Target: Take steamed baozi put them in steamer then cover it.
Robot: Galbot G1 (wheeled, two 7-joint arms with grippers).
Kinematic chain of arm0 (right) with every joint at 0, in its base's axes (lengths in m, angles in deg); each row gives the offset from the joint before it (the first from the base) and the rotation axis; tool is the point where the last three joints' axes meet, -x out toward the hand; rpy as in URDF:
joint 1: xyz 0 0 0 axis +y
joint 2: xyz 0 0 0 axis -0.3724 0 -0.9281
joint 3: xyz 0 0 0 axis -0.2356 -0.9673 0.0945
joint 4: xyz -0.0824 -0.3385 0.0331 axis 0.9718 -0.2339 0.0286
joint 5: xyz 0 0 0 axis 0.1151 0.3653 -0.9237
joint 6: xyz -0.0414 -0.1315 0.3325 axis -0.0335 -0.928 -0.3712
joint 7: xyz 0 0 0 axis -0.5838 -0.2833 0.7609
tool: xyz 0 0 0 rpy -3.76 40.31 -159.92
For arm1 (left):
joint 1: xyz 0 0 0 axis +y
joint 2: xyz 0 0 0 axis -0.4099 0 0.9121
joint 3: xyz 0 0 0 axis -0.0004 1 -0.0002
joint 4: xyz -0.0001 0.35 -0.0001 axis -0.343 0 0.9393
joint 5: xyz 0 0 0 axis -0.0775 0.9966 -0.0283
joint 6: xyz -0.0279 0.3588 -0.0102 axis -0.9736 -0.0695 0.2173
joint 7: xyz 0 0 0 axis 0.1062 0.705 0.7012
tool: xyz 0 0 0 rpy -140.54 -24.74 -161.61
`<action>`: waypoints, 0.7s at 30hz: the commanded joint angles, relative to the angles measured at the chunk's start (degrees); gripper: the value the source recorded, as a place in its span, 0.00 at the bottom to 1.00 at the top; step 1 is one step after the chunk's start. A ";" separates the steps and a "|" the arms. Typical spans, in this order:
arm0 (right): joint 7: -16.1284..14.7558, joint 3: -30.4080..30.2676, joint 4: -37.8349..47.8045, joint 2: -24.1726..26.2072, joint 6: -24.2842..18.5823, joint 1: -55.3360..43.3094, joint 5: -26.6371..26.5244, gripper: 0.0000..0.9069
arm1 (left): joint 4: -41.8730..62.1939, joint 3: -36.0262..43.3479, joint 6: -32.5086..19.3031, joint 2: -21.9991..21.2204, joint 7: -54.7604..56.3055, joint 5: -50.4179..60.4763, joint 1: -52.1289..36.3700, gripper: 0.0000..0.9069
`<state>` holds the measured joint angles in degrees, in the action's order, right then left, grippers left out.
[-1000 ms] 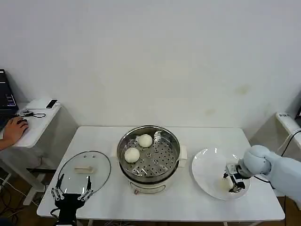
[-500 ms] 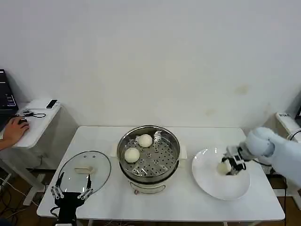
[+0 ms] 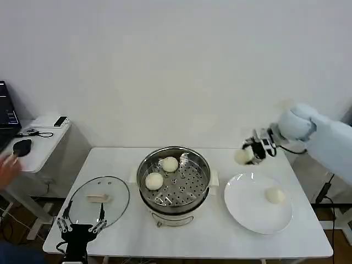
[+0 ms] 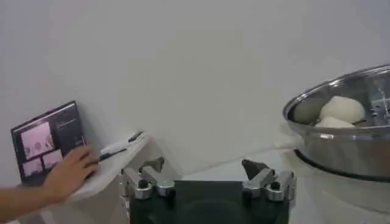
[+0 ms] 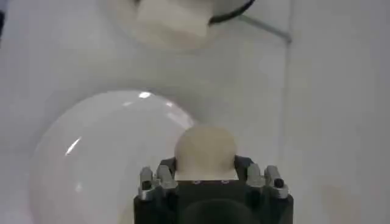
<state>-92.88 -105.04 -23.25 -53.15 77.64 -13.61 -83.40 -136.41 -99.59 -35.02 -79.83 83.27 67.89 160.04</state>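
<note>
The steamer (image 3: 174,181) stands mid-table with two steamed baozi (image 3: 169,164) (image 3: 154,180) on its perforated tray; they also show over its rim (image 4: 342,109). My right gripper (image 3: 248,152) is raised above the table between steamer and white plate (image 3: 250,212), shut on a third baozi (image 3: 242,157) (image 5: 205,152). One more baozi (image 3: 274,194) lies on the plate. The glass cover (image 3: 99,199) lies flat at the left. My left gripper (image 3: 82,224) hovers open at the table's front left, its fingers (image 4: 148,182) spread wide, nothing between them.
A side desk (image 3: 41,140) with a mouse and a person's hand (image 4: 70,173) stands to the left, off the table. The plate (image 5: 97,152) lies below the held bun. The table's front strip (image 3: 220,236) is bare.
My right gripper has lifted a baozi off the plate and carried it up and left toward the steamer. One baozi stays on the plate. The person's hand left the mouse.
</note>
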 commanded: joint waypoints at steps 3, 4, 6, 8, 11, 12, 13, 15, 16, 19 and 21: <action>2.01 -8.82 -0.33 -17.10 -0.80 -10.42 -5.03 0.71 | -0.11 -0.36 -0.06 -0.26 0.09 -0.01 0.15 1.00; 2.02 -9.02 -0.34 -17.59 -1.24 -10.31 -4.70 0.71 | -0.13 -0.43 -0.06 -0.32 0.10 0.02 0.20 1.00; 2.35 -10.40 -0.52 -20.58 -1.73 -9.72 -4.12 0.71 | -0.23 -0.55 -0.19 -0.51 0.13 0.08 0.36 1.00; 2.36 -11.08 -0.29 -22.82 -2.88 -8.28 -3.08 0.71 | -0.51 -0.65 -0.16 -0.75 0.18 0.09 0.73 1.00; 2.21 -12.27 0.02 -24.82 -4.44 -6.37 -2.44 0.71 | -0.93 -0.92 -0.12 -0.95 0.14 0.16 1.02 1.00; 2.11 -12.70 0.14 -25.61 -5.56 -5.55 -1.57 0.71 | -0.99 -1.02 -0.10 -0.96 0.16 0.15 1.05 1.00; 2.05 -12.82 0.15 -25.68 -5.80 -5.39 -1.42 0.71 | -1.03 -1.16 -0.09 -0.96 0.17 0.15 1.11 1.00; 1.44 -13.74 -0.13 -26.30 -7.70 -4.64 0.27 0.71 | -1.12 -1.43 -0.10 -0.92 0.21 0.12 1.34 1.00; 1.31 -13.87 -0.29 -26.38 -7.98 -4.54 0.22 0.71 | -1.15 -1.51 -0.11 -0.94 0.21 0.11 1.41 1.00; 1.04 -14.55 -0.94 -26.52 -10.28 -4.11 0.74 0.71 | -1.08 -1.83 -0.18 -1.09 0.33 0.10 1.74 1.00; 0.86 -14.98 -1.67 -26.68 -11.06 -3.78 1.26 0.71 | -1.08 -1.88 -0.20 -1.17 0.39 0.11 1.89 1.00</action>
<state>-91.87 -116.93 -24.01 -74.79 71.36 -18.06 -83.94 -137.51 -101.40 -35.21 -81.03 83.64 67.99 161.86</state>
